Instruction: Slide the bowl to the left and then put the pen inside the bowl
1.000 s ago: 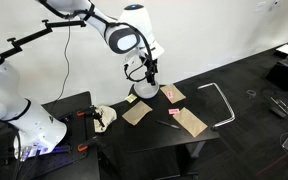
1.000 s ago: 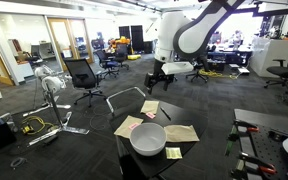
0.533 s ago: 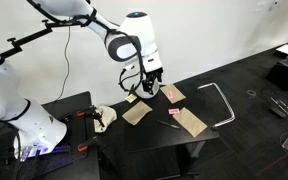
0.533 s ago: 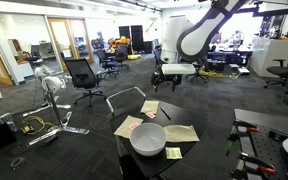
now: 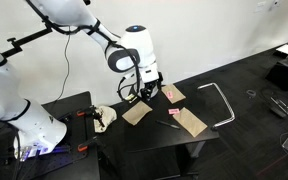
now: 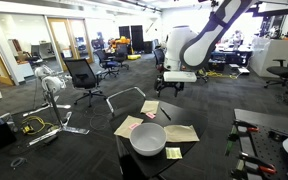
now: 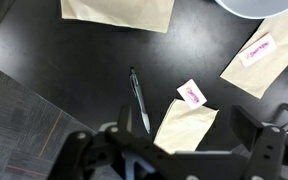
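The white bowl (image 6: 148, 138) sits at the near end of the black table (image 6: 199, 150); only its rim shows at the top right of the wrist view (image 7: 259, 5). The pen (image 7: 139, 100) lies on bare table between the tan paper sheets and also shows in an exterior view (image 6: 165, 114). My gripper (image 7: 184, 122) is open and empty. It hangs above the table over a tan sheet with a pink label, just beside the pen. It shows in both exterior views (image 5: 147, 92) (image 6: 172, 88).
Three tan paper sheets (image 6: 129, 125) (image 6: 181, 132) (image 6: 150, 107) lie around the bowl. A yellow sticky note (image 6: 173, 152) lies next to the bowl. The rounded table edge (image 7: 4, 70) drops to carpet. A metal frame (image 5: 219, 100) stands past the table.
The arm has come down and moved toward the table over the last second. The gripper now hangs lower, over the sheets and pen. Bowl and pen have not moved.
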Robot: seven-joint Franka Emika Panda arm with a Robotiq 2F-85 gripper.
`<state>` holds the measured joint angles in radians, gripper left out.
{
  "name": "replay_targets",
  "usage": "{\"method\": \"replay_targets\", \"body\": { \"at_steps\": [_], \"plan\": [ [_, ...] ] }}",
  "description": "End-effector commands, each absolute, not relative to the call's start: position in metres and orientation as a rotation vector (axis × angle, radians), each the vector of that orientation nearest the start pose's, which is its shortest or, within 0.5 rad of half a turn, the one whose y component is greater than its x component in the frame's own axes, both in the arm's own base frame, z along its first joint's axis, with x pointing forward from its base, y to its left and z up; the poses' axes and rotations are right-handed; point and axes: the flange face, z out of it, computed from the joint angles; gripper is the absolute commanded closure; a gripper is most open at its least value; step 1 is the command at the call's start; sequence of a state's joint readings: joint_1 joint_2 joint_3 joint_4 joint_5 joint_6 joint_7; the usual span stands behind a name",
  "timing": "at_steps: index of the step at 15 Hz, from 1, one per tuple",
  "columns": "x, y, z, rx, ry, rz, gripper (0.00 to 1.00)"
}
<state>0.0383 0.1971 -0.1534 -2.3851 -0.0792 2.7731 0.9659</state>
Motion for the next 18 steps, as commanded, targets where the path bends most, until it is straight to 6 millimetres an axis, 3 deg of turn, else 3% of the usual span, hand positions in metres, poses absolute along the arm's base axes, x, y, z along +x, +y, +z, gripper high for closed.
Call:
{"method": "replay_targets", "body": {
  "at_steps": [1, 7, 14, 18],
  "plan": [
    [0.519, -0.061, 0.253, -2.723, 1.498, -0.312, 0.0],
    [0.517, -0.066, 0.245, -2.725, 1.512, -0.302, 0.0],
    [0.53, -0.104, 0.241, -2.733, 1.582, -0.281, 0.0],
    [0.534, -0.118, 0.232, -2.781, 1.482, -0.226, 0.0]
  ]
}}
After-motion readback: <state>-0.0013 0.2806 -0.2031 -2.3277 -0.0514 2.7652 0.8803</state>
